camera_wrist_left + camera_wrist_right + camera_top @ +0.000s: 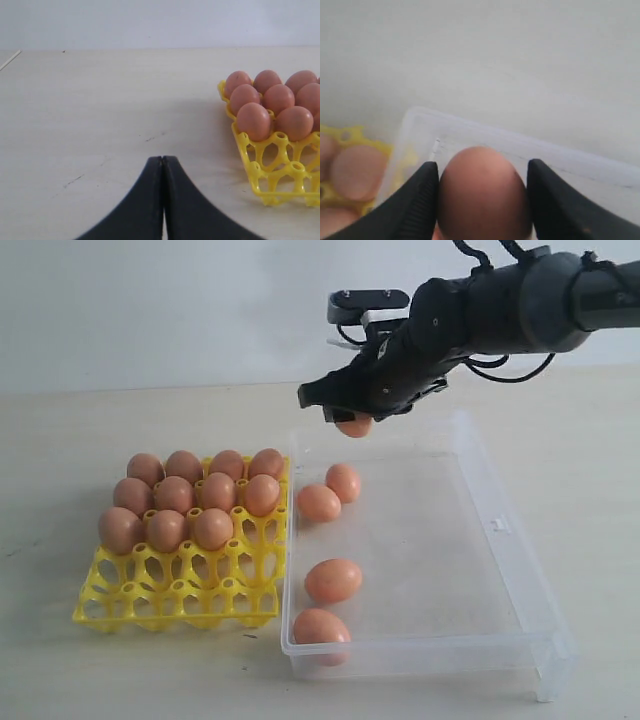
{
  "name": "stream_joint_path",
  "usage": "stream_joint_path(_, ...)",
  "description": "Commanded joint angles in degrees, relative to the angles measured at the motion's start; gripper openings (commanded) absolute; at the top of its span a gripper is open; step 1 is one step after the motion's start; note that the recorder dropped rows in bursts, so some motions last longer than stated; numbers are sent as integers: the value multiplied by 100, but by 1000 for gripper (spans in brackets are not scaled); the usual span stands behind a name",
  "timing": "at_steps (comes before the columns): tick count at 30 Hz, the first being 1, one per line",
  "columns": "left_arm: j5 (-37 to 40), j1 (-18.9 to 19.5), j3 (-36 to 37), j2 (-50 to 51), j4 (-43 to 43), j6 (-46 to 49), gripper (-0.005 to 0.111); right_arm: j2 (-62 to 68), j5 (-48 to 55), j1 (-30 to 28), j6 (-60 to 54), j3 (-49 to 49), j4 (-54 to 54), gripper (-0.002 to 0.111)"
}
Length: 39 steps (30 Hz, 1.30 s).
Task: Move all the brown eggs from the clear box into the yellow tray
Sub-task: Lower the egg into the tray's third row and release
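Over the pale table (120,680) — a brown egg (354,426) gripped in the right hand (483,167).

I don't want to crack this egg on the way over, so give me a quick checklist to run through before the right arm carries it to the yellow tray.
1. Grip: the held egg sits between the right gripper's jaws: ok.
2. Clearance: it hangs above the clear box rim: ok.
3. Free cup: the yellow tray has empty cups, the nearest at the box end of its part-filled row: ok.
4. Other arm: the left gripper is shut, empty and apart from the tray: ok.
5. Firmness of the grip: cannot tell.
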Motion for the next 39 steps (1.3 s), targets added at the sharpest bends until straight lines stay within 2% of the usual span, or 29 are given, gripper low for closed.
stream_joint_path(1, -71, -49, -23, -32, -32, -11, 0, -827, -1783, 643, -29, 1331, 165, 0)
stream_joint_path(5, -71, -49, -23, -32, -32, -11, 0, -1062, -3367, 1439, 112, 2429, -297, 0)
stream_joint_path(6, -71, -49, -23, -32, -32, -11, 0, -1062, -3836, 1602, 567, 2661, -805, 0)
stream_joint_path(8, -71, -49, -23, -32, -32, -11, 0, -995, -4493, 1698, 1473, 2906, -1873, 0)
stream_joint_path(12, -71, -49, -23, -32, -32, -11, 0, -798, -5084, 1698, 2261, 2975, -2526, 0)
stream_joint_path(33, -71, -49, -23, -32, -32, -11, 0, -294, -5094, 1388, 1738, 2951, -2021, 0)
stream_joint_path(37, -71, -49, -23, -32, -32, -11, 0, -217, -5121, 1371, 1782, 2850, -2121, 10)
stream_joint_path(39, -71, -49, -23, -32, -32, -11, 0, -142, -5072, 1362, 1820, 2741, -2134, 22)
